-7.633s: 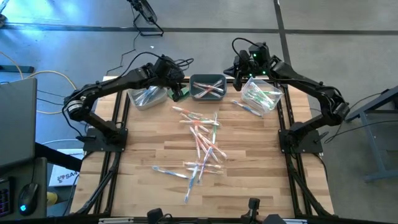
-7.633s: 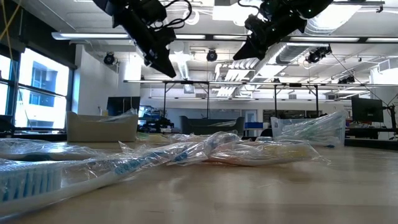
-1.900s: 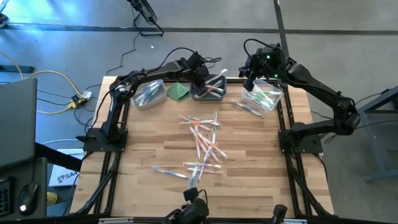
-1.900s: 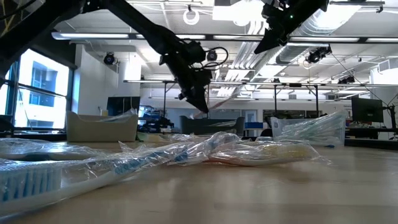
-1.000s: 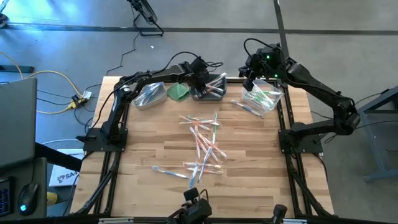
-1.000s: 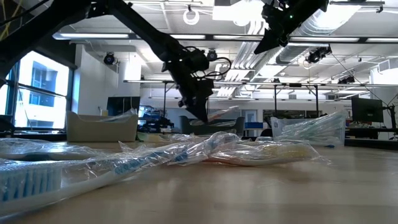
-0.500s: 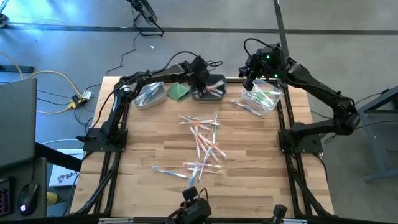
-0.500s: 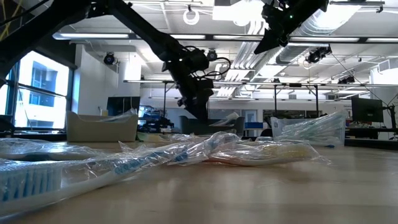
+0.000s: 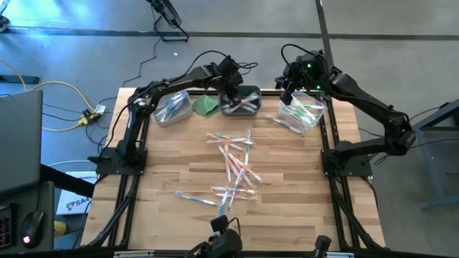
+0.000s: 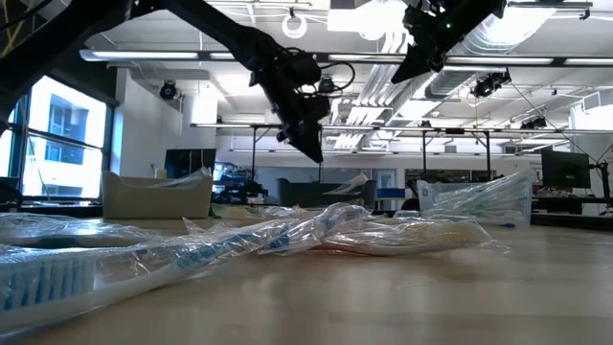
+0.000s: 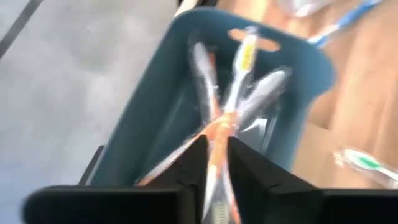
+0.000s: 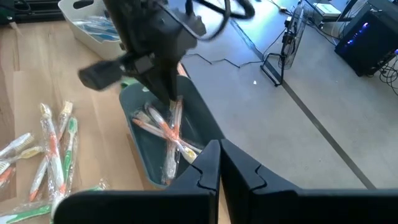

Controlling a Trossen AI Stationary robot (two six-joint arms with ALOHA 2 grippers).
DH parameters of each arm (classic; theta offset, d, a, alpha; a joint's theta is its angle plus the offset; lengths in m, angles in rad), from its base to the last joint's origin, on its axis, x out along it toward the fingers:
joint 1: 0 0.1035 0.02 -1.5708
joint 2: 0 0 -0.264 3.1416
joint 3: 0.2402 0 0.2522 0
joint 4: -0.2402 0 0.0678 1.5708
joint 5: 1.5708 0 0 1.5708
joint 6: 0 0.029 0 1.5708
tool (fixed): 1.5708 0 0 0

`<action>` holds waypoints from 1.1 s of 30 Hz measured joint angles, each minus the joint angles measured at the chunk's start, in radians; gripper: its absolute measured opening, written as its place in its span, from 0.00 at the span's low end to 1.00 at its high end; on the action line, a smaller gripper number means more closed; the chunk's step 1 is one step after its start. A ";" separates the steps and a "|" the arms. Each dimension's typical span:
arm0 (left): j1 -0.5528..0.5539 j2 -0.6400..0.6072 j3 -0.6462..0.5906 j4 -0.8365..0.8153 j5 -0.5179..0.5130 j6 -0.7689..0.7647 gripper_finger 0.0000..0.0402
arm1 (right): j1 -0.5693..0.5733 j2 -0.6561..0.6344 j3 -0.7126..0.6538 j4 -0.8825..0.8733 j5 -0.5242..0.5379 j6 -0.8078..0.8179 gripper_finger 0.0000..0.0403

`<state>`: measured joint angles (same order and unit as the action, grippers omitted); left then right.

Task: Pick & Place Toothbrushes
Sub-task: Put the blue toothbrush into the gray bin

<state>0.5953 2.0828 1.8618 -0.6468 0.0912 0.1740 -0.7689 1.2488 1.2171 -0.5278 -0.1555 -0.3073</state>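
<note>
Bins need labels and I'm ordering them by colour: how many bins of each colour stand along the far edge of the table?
Clear bins: 2 (left clear bin, right clear bin)
Dark teal bin: 1
Total: 3

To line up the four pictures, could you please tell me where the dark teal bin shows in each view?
High view: teal bin at the table's far edge, centre, under the left claw.
Low view: cannot tell; wrapped toothbrushes block it.
Left wrist view: fills the centre.
Right wrist view: centre.
Shared landmark: the orange toothbrushes crossed inside.
</note>
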 joint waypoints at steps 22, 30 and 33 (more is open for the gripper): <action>0.070 -0.238 -0.264 0.005 0.038 -0.016 0.00 | 0.000 0.000 0.000 0.000 0.000 -0.001 0.01; 0.072 -0.538 -0.607 0.248 0.033 -0.092 0.00 | 0.000 0.000 0.000 0.050 -0.003 -0.004 0.01; 0.072 -0.667 -0.726 0.333 0.030 -0.094 0.00 | 0.000 0.000 0.000 0.106 -0.003 -0.004 0.01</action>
<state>0.6678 1.4159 1.1361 -0.3142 0.1208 0.0800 -0.7689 1.2491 1.2171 -0.4222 -0.1585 -0.3111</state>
